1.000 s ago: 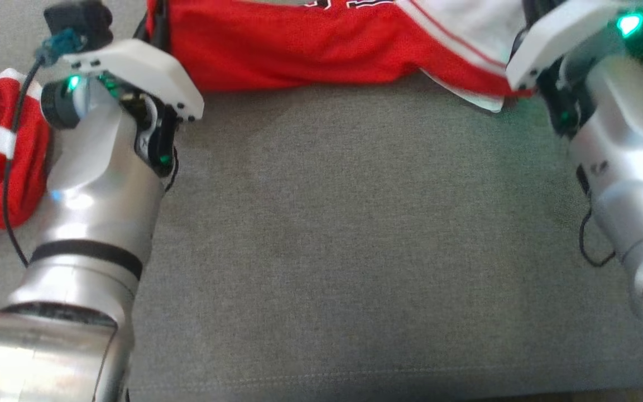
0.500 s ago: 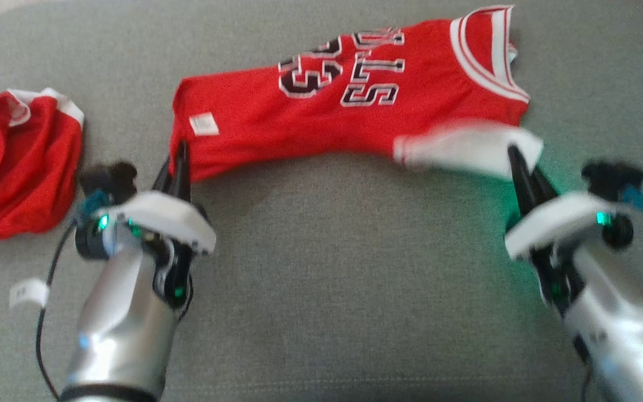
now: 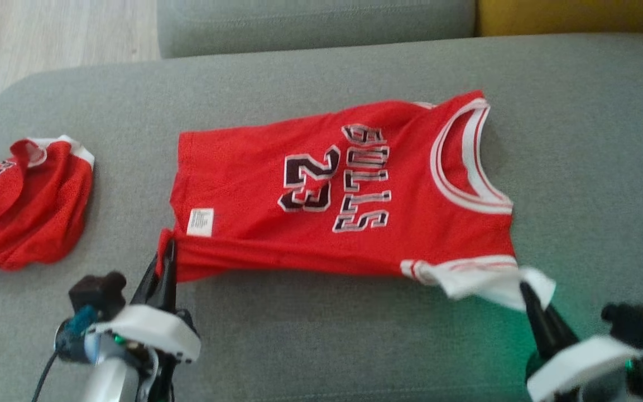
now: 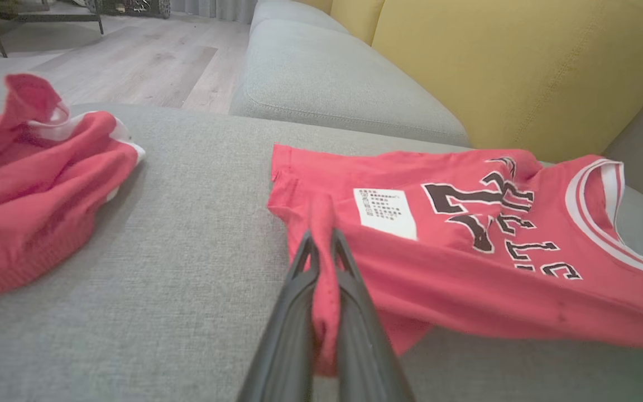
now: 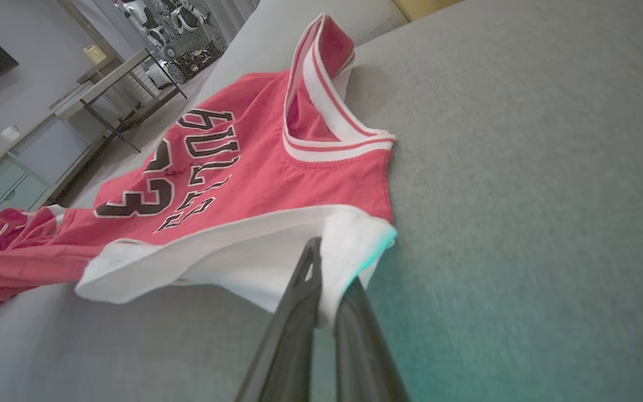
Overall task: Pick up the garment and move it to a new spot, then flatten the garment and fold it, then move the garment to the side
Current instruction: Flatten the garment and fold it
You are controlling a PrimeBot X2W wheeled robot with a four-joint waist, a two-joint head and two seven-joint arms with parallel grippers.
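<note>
Head view: left gripper point(image 3: 168, 254) near left, clamped on red hem corner. Right gripper point(image 3: 524, 290) near right, clamped on white armhole edge. You pull both sides evenly, low, so near edge is taut. Jersey point(image 3: 321, 223) lies just beyond both grippers, spread toward far side of grey cushion point(image 3: 310, 340).

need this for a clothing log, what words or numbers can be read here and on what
"BULLS": chest of the red jersey.
"23": same jersey, beside the word.
Too small to read: print on the white label near the jersey's hem.
Unreadable: partial print on the crumpled red garment.
</note>
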